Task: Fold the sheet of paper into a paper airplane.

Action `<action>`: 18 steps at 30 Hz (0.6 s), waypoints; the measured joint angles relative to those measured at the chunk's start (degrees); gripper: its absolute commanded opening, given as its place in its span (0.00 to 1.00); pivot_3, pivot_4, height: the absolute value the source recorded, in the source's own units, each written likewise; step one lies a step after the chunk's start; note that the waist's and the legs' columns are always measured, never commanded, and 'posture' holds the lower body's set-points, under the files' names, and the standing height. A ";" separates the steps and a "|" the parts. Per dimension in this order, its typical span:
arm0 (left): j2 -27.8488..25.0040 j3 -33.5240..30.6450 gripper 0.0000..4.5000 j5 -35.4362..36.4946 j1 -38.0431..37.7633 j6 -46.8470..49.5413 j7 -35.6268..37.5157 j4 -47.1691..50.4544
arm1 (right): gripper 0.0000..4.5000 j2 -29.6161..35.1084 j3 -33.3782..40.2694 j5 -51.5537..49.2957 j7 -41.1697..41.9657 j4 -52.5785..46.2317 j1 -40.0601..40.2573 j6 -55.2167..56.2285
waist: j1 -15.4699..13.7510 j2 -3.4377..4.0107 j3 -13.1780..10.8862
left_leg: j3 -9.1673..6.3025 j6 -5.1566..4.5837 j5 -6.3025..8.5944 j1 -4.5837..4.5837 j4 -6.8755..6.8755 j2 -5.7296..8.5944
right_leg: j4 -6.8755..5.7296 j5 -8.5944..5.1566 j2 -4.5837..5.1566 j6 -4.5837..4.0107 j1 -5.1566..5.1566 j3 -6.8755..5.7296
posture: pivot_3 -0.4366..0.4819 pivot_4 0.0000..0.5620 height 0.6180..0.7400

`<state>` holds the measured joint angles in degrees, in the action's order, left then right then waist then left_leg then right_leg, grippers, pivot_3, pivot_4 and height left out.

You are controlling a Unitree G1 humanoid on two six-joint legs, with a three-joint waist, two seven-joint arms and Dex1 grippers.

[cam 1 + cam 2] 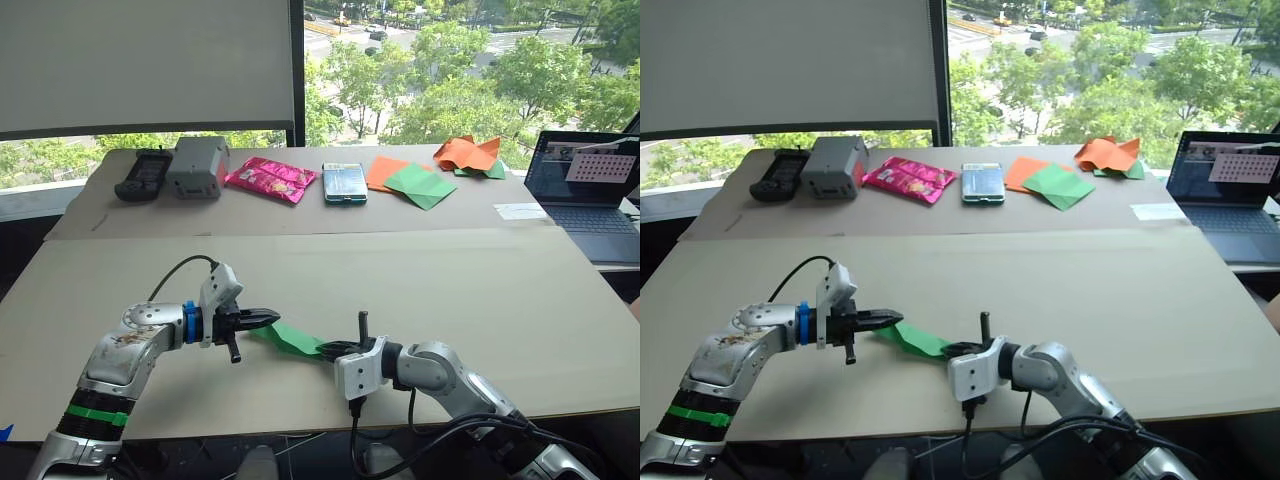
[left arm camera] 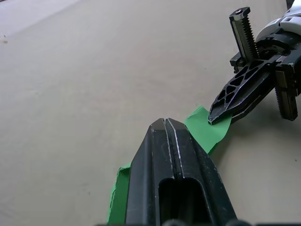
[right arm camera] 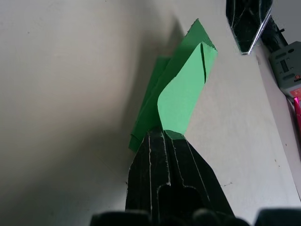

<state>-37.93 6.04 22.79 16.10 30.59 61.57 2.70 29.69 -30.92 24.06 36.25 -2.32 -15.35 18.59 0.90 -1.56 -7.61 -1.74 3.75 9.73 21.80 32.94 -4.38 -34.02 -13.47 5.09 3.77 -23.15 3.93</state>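
The sheet of paper (image 1: pixel 292 340) is bright green and folded into a narrow, layered strip, lying low over the beige table (image 1: pixel 450 290) near its front edge. My right gripper (image 1: pixel 330 349) is shut on the strip's right end; in the right wrist view the paper (image 3: pixel 181 99) rises straight out of the closed fingertips. My left gripper (image 1: pixel 272 317) is shut, its tip just over the strip's left end. From the left wrist, the paper (image 2: pixel 207 132) shows beneath and beside the closed fingers, with nothing visibly pinched between them.
Along the back table lie a black device (image 1: pixel 143 174), a grey box (image 1: pixel 197 166), a pink packet (image 1: pixel 270 179), a teal pack (image 1: pixel 344 183), flat orange and green sheets (image 1: pixel 410 180) and a crumpled orange-green heap (image 1: pixel 470 155). An open laptop (image 1: pixel 590 190) stands at far right.
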 measured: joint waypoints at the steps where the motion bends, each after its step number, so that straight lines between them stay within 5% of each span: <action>1: 0.05 0.76 0.00 -0.58 -0.05 -0.52 0.04 -0.19 | 0.00 0.00 0.03 -0.03 0.12 -0.08 0.03 -0.08 | 0.01 0.00 0.00 | 0.00 0.00 0.00 0.00 0.00 0.00 | 0.00 0.00 0.00 0.00 0.00 0.00 | 0.48 0.27 0.82; 7: 0.40 3.11 0.00 -3.73 0.78 -3.32 0.24 -2.27 | 0.00 -0.13 0.36 -0.25 1.18 -0.89 0.20 -1.34 | -0.07 0.00 0.01 | 0.00 0.00 0.00 0.01 0.01 0.00 | 0.00 0.00 0.01 0.00 0.01 0.00 | 0.48 0.27 0.82; 12: 0.41 3.18 0.00 -4.46 0.89 -4.25 0.59 -2.70 | 0.42 -0.19 1.45 -1.79 2.84 -3.02 0.56 -2.90 | -0.04 0.00 0.01 | 0.00 0.00 0.00 0.00 0.00 0.00 | -0.01 0.00 0.00 0.00 0.02 0.01 | 0.48 0.27 0.82; 18: 0.40 3.33 0.00 -4.90 0.89 -4.49 1.03 -3.35 | 0.42 0.11 5.02 -11.11 8.83 -10.59 2.34 -10.77 | -0.08 0.00 0.01 | 0.00 0.00 0.00 0.04 0.01 0.00 | -0.01 0.00 0.01 0.00 0.02 0.01 | 0.48 0.27 0.82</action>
<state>-37.52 9.37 17.89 17.00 26.10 62.61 -0.65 29.80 -25.90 12.95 45.08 -12.90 -13.02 7.83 0.82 -1.56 -7.61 -1.74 3.75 9.73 21.83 32.95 -4.37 -34.03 -13.46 5.09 3.77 -23.13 3.94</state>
